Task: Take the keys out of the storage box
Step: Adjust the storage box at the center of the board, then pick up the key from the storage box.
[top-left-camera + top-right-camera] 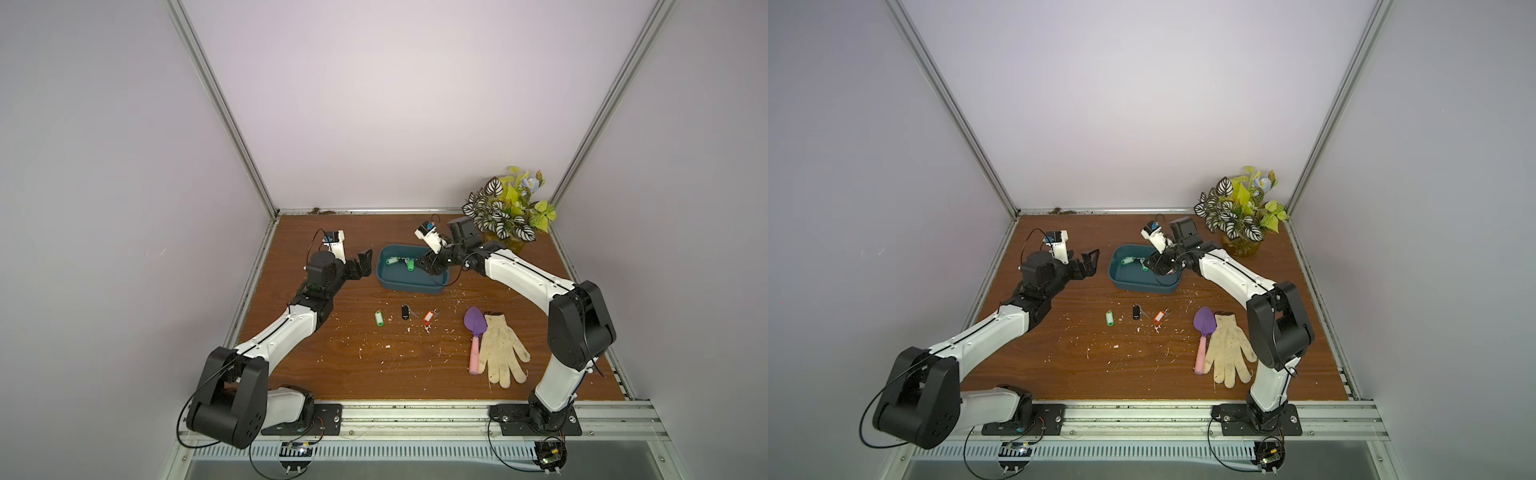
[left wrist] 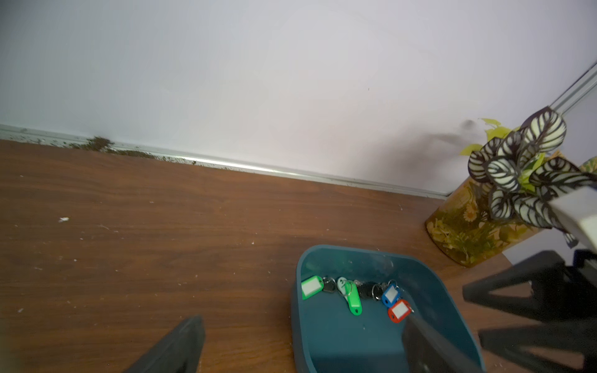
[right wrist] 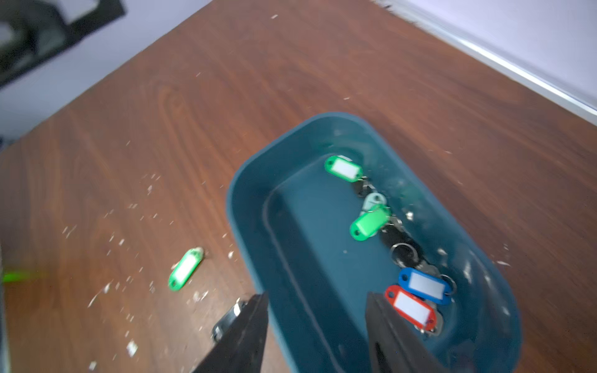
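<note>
The storage box [image 1: 409,286] [image 1: 1144,287] is a shallow teal tray at the back middle of the table. Several keys lie along its far side: two with green tags [image 3: 343,168] [image 3: 369,222], one blue [image 3: 424,285] and one red [image 3: 410,306]. Three more keys lie on the table in front of the box, tagged green [image 1: 378,318], black [image 1: 404,312] and orange [image 1: 428,317]. My right gripper [image 3: 316,300] [image 1: 430,268] hangs open over the box's right end, with nothing between its fingers. One finger is beside the red tag. My left gripper [image 1: 362,266] [image 2: 302,323] stands open just left of the box.
A leafy plant in an amber pot [image 1: 509,208] [image 2: 468,226] stands at the back right, close behind my right arm. A purple-and-pink trowel [image 1: 475,328] and a cream glove [image 1: 500,349] lie at the front right. White crumbs are scattered over the wood.
</note>
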{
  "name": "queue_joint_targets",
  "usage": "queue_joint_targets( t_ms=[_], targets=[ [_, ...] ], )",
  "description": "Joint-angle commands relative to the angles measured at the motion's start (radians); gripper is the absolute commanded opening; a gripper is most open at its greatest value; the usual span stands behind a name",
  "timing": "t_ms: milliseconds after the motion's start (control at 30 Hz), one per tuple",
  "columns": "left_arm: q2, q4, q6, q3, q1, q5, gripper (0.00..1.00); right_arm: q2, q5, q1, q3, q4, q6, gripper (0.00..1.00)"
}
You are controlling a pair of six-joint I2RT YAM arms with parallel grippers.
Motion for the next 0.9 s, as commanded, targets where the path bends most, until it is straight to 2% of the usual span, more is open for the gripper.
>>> queue_joint_targets(
  t_ms=[0, 200, 300, 400, 867],
  targets=[
    [0.051, 0.047, -0.025, 0.045, 0.011, 0.075, 0.99, 0.033, 0.105, 0.004, -0.061, 0.205, 0.238, 0.55],
    [0.151, 0.055, -0.043, 0.086, 0.011, 0.149, 0.99, 0.123, 0.175, 0.004, -0.014, 0.186, 0.287, 0.52],
    [0.184, 0.056, -0.050, 0.099, 0.011, 0.166, 0.99, 0.181, 0.192, 0.003, 0.021, 0.164, 0.260, 0.59],
    [0.208, 0.044, -0.052, 0.110, 0.011, 0.175, 0.99, 0.254, 0.225, 0.000, 0.113, 0.076, 0.235, 0.59],
    [0.224, 0.014, -0.046, 0.124, 0.011, 0.168, 0.99, 0.395, 0.296, 0.026, 0.315, -0.083, 0.198, 0.59]
  ],
)
